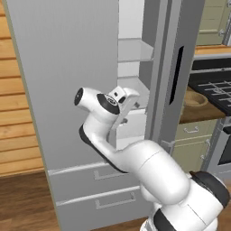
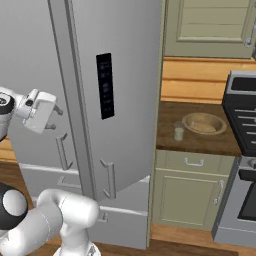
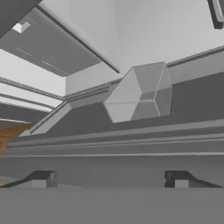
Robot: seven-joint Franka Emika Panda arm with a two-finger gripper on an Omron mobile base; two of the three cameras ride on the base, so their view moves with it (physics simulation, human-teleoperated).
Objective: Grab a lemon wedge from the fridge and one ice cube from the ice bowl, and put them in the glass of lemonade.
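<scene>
tall light-grey fridge point(image 1: 67, 90) stood part open, white shelves showing. gripper point(image 2: 55, 118) sat beside the door handle, fingers point(image 3: 43, 178) spread wide, gripping nothing. lemon wedge unseen; clear lemonade glass point(image 2: 179, 131) and tan ice bowl point(image 2: 204, 123) waited together on the brown desk point(image 2: 200, 142).

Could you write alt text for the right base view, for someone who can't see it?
A white robot arm's open gripper reaches beside a grey fridge whose door stands ajar. To the right, a counter holds a glass of lemonade and a tan ice bowl, next to a stove.
</scene>
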